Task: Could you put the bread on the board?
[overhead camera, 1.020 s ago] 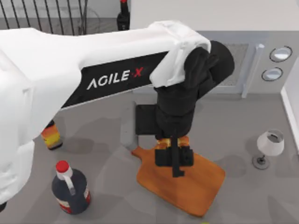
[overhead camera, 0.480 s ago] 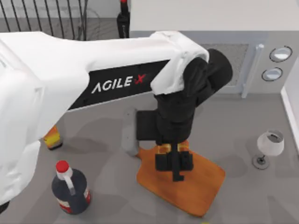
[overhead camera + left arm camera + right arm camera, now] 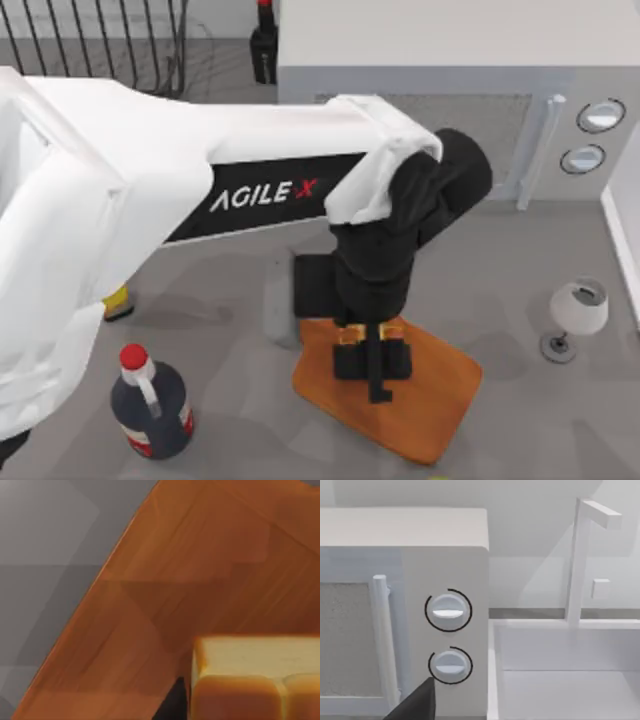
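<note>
Since the earlier frame the left gripper [image 3: 372, 345] has shifted further over the board [image 3: 440, 395]. It clenches the bread [image 3: 350, 333] (board directly beneath, touching or not I cannot tell). Right arm parked.

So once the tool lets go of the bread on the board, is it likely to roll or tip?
Probably not: the bread looks blocky, with flat faces, in the left wrist view. The board beneath it is flat, so it should settle. Its crust looks glossy, so it might slide slightly. The left tool hangs over the board.
</note>
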